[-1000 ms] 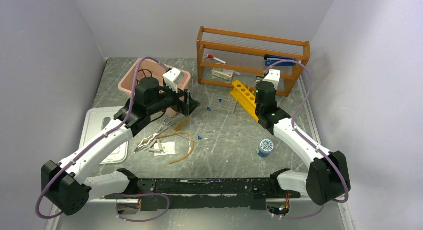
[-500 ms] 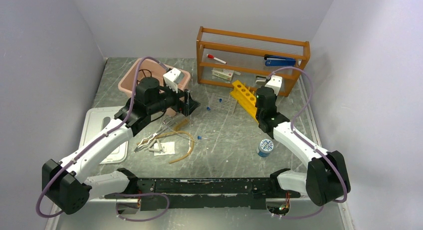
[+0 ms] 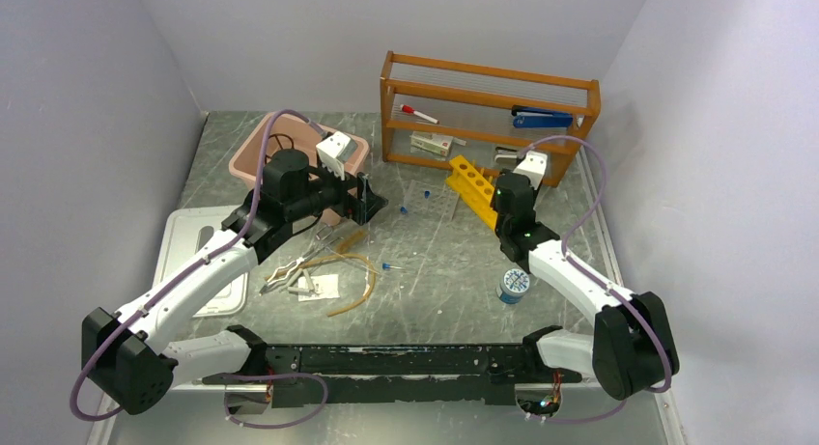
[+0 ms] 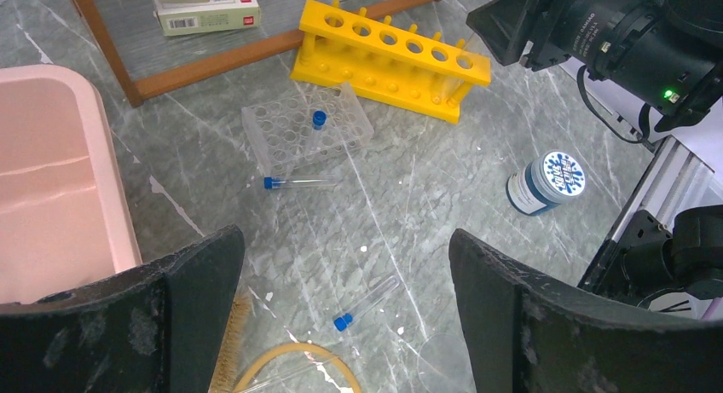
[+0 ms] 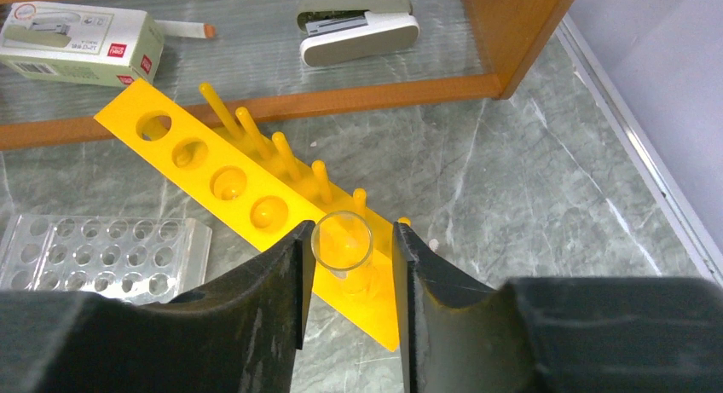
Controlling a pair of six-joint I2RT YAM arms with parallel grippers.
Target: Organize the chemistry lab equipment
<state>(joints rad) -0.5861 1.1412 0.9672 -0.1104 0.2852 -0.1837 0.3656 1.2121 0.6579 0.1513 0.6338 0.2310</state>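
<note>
Two arms reach over the grey table point(image 3: 435, 271) in the top view. The left gripper point(image 3: 372, 199) hangs with its jaws wide apart and holds nothing, just beside the pink tub point(image 3: 246, 160). The right arm bends down to the yellow rack point(image 3: 468, 184). Metal tongs point(image 3: 285, 271) and tan tubing point(image 3: 359, 271) lie close together in front of the left arm, and a small jar point(image 3: 514, 284) stands beside the right arm. From the left wrist, one blue-capped tube point(image 4: 319, 118) stands in the clear rack point(image 4: 341, 137). A second tube point(image 4: 294, 182) lies on the table just beside that rack, and a third tube point(image 4: 365, 304) lies nearer to the fingers. From the right wrist, the right gripper point(image 5: 349, 235) stands around a glass tube point(image 5: 342, 244) that sits upright in a hole near the end of the yellow rack. Its jaws do not press the tube: a strip of yellow shows between the tube and one finger.
</note>
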